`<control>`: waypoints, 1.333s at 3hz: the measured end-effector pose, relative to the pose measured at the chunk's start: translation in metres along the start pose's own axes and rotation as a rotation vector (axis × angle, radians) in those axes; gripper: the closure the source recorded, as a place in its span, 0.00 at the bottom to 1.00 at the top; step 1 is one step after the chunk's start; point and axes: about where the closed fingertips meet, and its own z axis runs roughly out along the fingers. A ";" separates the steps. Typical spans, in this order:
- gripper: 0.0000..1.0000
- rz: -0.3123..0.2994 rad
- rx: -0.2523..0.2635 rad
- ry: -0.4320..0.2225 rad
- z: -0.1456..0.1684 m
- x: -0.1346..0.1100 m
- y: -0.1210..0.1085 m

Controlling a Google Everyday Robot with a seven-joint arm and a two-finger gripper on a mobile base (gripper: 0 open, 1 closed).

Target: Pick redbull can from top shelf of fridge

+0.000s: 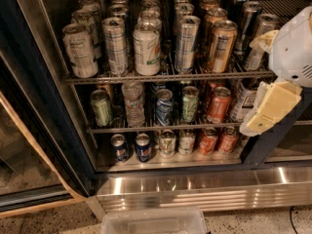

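Hovering wide, apparently empty, gripper (253, 84) flanks top shelf (165, 77) holding redbull can (186, 45).

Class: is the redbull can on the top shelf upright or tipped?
Upright: the redbull can stands on the top shelf, lid up. The gripper hangs at the right, jaws open.

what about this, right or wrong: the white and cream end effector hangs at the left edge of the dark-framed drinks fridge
Wrong side. The camera view shows the white and cream end effector at the right edge of the dark-framed drinks fridge.
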 end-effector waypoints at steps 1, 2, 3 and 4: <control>0.00 0.000 0.000 0.000 0.000 0.000 0.000; 0.00 -0.033 -0.012 -0.081 0.012 -0.018 0.008; 0.00 -0.065 -0.014 -0.238 0.039 -0.054 0.026; 0.00 -0.075 0.029 -0.403 0.060 -0.098 0.029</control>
